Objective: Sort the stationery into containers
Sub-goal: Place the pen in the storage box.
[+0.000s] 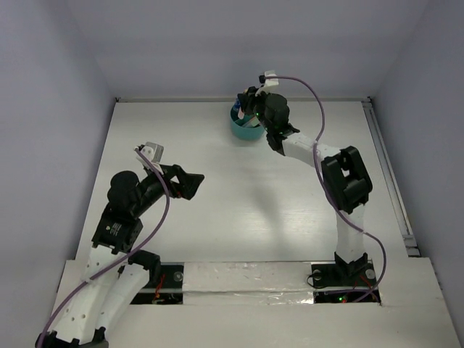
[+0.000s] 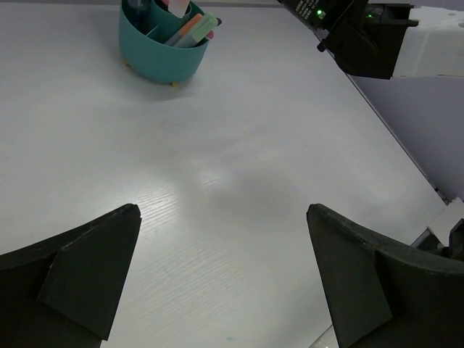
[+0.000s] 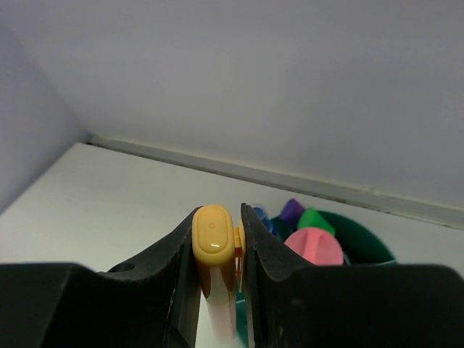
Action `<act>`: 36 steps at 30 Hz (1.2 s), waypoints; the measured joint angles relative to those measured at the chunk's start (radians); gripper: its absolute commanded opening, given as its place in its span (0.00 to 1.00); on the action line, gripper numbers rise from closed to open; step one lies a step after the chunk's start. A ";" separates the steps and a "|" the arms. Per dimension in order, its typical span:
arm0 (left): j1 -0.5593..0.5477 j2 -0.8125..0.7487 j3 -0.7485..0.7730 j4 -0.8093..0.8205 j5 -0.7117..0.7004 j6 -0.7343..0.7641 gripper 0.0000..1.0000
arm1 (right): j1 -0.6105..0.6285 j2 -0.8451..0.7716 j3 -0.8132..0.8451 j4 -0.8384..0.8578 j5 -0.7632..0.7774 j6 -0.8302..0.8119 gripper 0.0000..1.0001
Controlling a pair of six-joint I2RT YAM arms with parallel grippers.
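Note:
The round teal cup (image 1: 245, 130) stands at the far middle of the table, also in the left wrist view (image 2: 161, 58) and the right wrist view (image 3: 362, 243). It holds several items: a pink cap (image 3: 313, 246), green cap (image 3: 313, 220), purple cap (image 3: 292, 210), and orange and green pieces (image 2: 192, 30). My right gripper (image 3: 230, 225) is shut on a yellow-capped highlighter (image 3: 214, 243), held upright just over the cup's near-left side. My left gripper (image 2: 221, 246) is open and empty over bare table, well left of and nearer than the cup (image 1: 190, 183).
White walls enclose the table on three sides. A raised rail (image 1: 388, 174) runs along the right edge. The right arm (image 1: 341, 177) stretches from its base to the cup.

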 measured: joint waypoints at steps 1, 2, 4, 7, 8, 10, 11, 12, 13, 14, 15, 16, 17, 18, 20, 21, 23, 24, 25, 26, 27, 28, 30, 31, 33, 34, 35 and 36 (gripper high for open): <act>0.000 -0.005 -0.002 -0.001 -0.006 0.000 0.99 | 0.000 0.019 0.016 -0.002 0.013 -0.025 0.00; 0.000 -0.010 -0.002 -0.004 -0.012 0.000 0.99 | 0.000 0.036 0.032 -0.002 0.024 -0.050 0.00; 0.000 -0.016 -0.002 -0.006 -0.018 0.000 0.99 | 0.000 0.063 0.055 -0.006 0.043 -0.090 0.00; 0.000 -0.024 -0.002 -0.006 -0.021 0.000 0.99 | 0.000 0.094 0.083 -0.006 0.058 -0.136 0.00; 0.000 -0.024 -0.002 -0.006 -0.022 0.000 0.99 | 0.000 0.104 0.090 -0.005 0.057 -0.148 0.00; 0.000 -0.024 -0.002 -0.006 -0.022 0.000 0.99 | 0.000 0.117 0.094 -0.005 0.057 -0.163 0.00; 0.000 -0.024 -0.003 -0.006 -0.022 0.000 0.99 | 0.000 0.123 0.094 -0.005 0.057 -0.169 0.00; 0.000 -0.024 -0.003 -0.007 -0.022 0.000 0.99 | 0.000 0.127 0.094 -0.005 0.057 -0.174 0.00; 0.000 -0.026 -0.003 -0.006 -0.022 0.000 0.99 | 0.000 0.131 0.094 -0.005 0.057 -0.183 0.00; 0.000 -0.027 -0.003 -0.006 -0.022 0.000 0.99 | 0.000 0.135 0.094 -0.004 0.057 -0.190 0.00; 0.000 -0.029 -0.003 -0.007 -0.022 0.000 0.99 | 0.000 0.137 0.093 -0.003 0.057 -0.197 0.00; 0.000 -0.031 -0.003 -0.007 -0.022 0.000 0.99 | 0.000 0.140 0.093 -0.003 0.057 -0.202 0.00; 0.000 -0.033 -0.003 -0.006 -0.022 0.000 0.99 | 0.000 0.142 0.092 0.000 0.057 -0.206 0.00; 0.000 -0.034 -0.003 -0.007 -0.023 0.000 0.99 | 0.000 0.143 0.091 0.003 0.057 -0.208 0.00; 0.000 -0.035 -0.003 -0.007 -0.023 0.000 0.99 | 0.000 0.145 0.091 0.005 0.057 -0.210 0.01; 0.000 -0.035 -0.003 -0.007 -0.023 0.000 0.99 | 0.000 0.145 0.091 0.008 0.056 -0.211 0.03; 0.000 -0.035 -0.003 -0.007 -0.025 0.000 0.99 | 0.000 0.149 0.091 0.021 0.055 -0.210 0.04; 0.000 -0.035 -0.003 -0.007 -0.026 0.000 0.99 | 0.000 0.151 0.091 0.026 0.054 -0.210 0.06; 0.000 -0.035 -0.003 -0.007 -0.027 0.000 0.99 | 0.000 0.153 0.090 0.029 0.053 -0.210 0.07; 0.000 -0.035 -0.003 -0.007 -0.029 0.000 0.99 | 0.000 0.155 0.087 0.036 0.052 -0.209 0.10; 0.000 -0.035 -0.003 -0.007 -0.029 0.000 0.99 | 0.000 0.157 0.080 0.042 0.050 -0.206 0.13; 0.000 -0.035 -0.003 -0.007 -0.030 0.000 0.99 | 0.000 0.158 0.073 0.042 0.049 -0.202 0.14; 0.000 -0.035 -0.003 -0.007 -0.032 0.000 0.99 | 0.000 0.161 0.059 0.043 0.048 -0.197 0.23; 0.000 -0.035 -0.003 -0.007 -0.033 0.000 0.99 | 0.000 0.163 0.053 0.044 0.047 -0.195 0.27; 0.000 -0.035 -0.003 -0.007 -0.034 0.000 0.99 | 0.000 0.165 0.039 0.048 0.044 -0.191 0.39; 0.000 -0.035 -0.003 -0.007 -0.034 0.000 0.99 | 0.000 0.165 0.034 0.048 0.044 -0.187 0.46; 0.000 -0.035 -0.003 -0.007 -0.034 0.000 0.99 | 0.000 0.165 0.031 0.048 0.042 -0.187 0.52; 0.000 -0.035 -0.003 -0.007 -0.035 0.000 0.99 | 0.000 0.165 0.029 0.048 0.043 -0.185 0.62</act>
